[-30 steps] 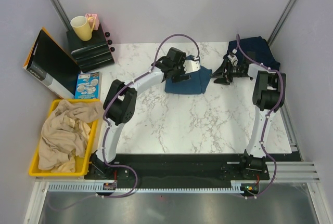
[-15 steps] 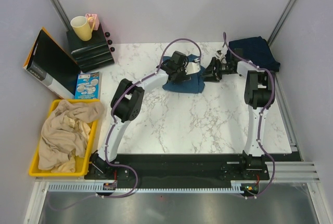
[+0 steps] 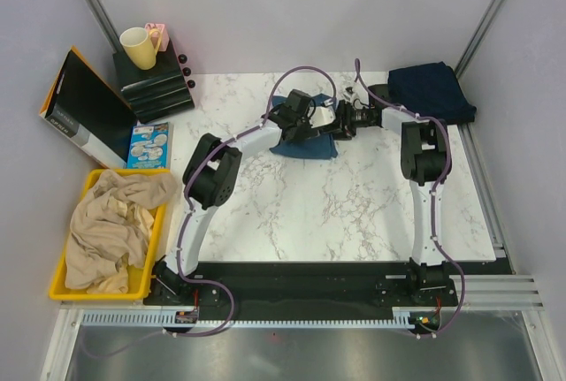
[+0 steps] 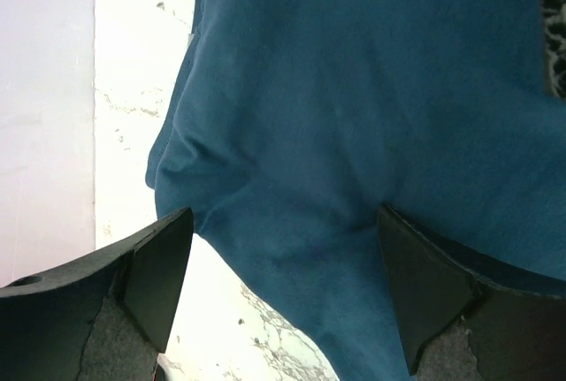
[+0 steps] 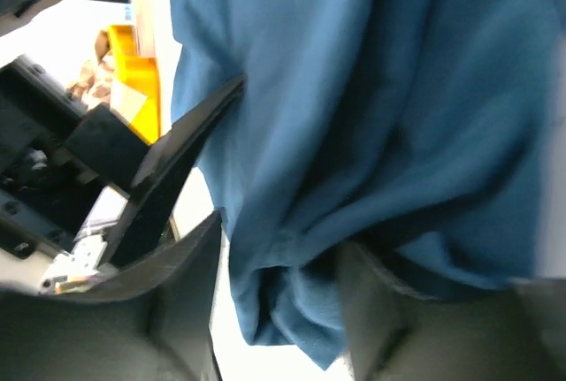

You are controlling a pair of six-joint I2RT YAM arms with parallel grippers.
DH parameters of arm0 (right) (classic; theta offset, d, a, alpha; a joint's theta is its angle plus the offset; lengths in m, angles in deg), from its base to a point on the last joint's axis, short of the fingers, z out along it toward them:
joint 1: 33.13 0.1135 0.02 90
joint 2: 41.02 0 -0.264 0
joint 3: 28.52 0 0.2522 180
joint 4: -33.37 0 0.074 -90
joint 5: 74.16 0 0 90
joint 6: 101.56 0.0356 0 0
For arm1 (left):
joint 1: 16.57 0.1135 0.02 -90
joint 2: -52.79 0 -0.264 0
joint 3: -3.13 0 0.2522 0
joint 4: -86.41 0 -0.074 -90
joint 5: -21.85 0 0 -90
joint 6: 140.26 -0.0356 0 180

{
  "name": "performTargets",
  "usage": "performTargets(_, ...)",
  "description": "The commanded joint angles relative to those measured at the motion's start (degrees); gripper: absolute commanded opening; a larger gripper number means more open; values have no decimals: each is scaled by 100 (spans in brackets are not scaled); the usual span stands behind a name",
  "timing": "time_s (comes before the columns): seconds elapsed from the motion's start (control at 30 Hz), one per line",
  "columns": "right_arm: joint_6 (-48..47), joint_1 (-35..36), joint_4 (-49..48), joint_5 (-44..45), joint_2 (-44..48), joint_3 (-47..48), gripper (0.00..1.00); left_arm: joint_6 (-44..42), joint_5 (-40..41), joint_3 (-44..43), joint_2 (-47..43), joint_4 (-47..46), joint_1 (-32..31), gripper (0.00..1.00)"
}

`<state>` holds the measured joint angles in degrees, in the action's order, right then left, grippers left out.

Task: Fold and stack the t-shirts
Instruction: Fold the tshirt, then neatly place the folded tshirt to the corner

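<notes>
Marble table (image 3: 354, 213); left tool (image 4: 283, 222) released over blue shirt (image 4: 354, 89), which hides right tool (image 3: 342, 122) grip.

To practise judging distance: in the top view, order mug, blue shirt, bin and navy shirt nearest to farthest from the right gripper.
1. Blue shirt, at the right gripper.
2. Navy shirt, far right corner.
3. Mug, far left.
4. Bin, near left.

The steel-blue t-shirt (image 3: 309, 145) lay loosely folded and rumpled at upper centre of the frame; the navy t-shirt (image 3: 431, 91) lay folded flat at upper right, well apart.
</notes>
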<state>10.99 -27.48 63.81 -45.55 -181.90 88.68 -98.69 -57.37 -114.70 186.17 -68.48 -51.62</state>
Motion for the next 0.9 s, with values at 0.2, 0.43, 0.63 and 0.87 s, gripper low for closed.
performTargets(0.2, -22, -37, -219, 478, -273, 264, 0, 307, 125, 457, -751, 69, -2, 91)
performTargets(0.43, -1831, -292, 1397, 1444, -300, 1863, 0, 325, 108, 1705, -1981, 77, -2, 91)
performTargets(0.63, -3446, -389, 2180, 2314, -177, 2470, 0, 149, 160, 2540, -3044, 270, -2, 91)
performTargets(0.87, -4301, -530, 2488, 3053, -107, 2611, 0, 70, 319, 2769, -3582, 446, -2, 91)
